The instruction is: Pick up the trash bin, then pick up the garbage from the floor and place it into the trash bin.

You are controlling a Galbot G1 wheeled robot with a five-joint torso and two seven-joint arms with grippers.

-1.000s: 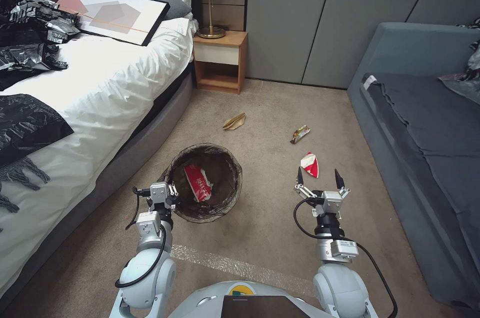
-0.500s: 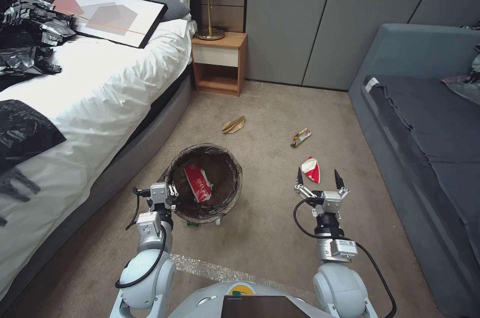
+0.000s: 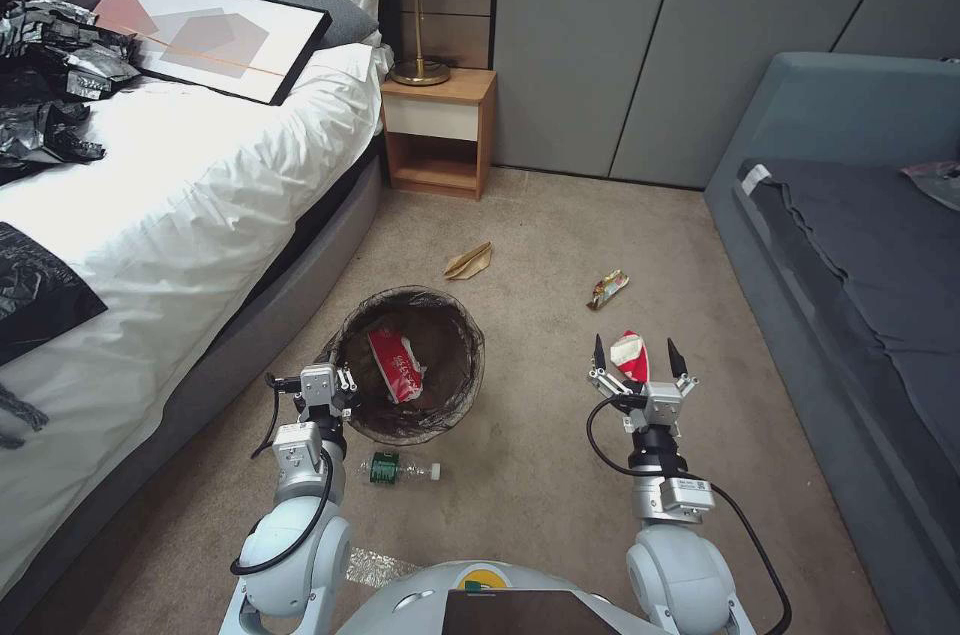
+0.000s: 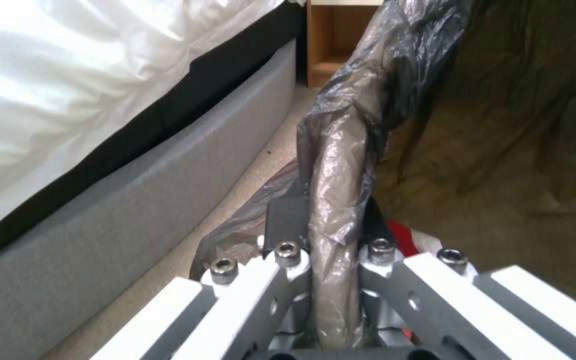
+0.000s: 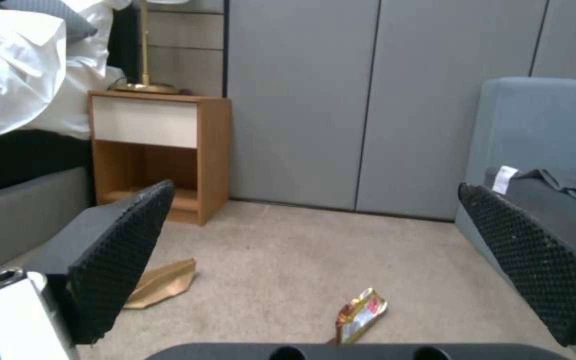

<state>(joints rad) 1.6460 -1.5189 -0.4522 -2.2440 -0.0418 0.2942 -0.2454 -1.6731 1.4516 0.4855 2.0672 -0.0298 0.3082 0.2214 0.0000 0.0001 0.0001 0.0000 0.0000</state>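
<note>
The trash bin (image 3: pixel 447 415) hangs just off the floor (image 3: pixel 540 215) beside the bed, with my left gripper (image 3: pixel 335 381) shut on its bag-covered rim (image 4: pixel 333 165). A crumpled red-white packet (image 3: pixel 396 365) lies inside it. My right gripper (image 3: pixel 636 356) is open and held low; another red-white packet (image 3: pixel 628 351) shows on the carpet between its fingertips. Further garbage lies ahead: a brown paper bag (image 3: pixel 468 261), also in the right wrist view (image 5: pixel 163 287), and a yellow snack wrapper (image 3: pixel 607 288) (image 5: pixel 361 314). A clear green-labelled bottle (image 3: pixel 398 468) lies just in front of the bin.
The bed (image 3: pixel 200 185) with its grey frame (image 4: pixel 135 200) runs along the left, close to the bin. A wooden nightstand (image 3: pixel 438 130) stands at the wall ahead. A blue-grey sofa (image 3: pixel 860 265) lines the right side. Open carpet lies between them.
The whole picture has shifted: the camera has moved forward, with bin and grippers keeping their places. The bottle has come into sight in front of the bin. The floor packet now lies between the right fingertips.
</note>
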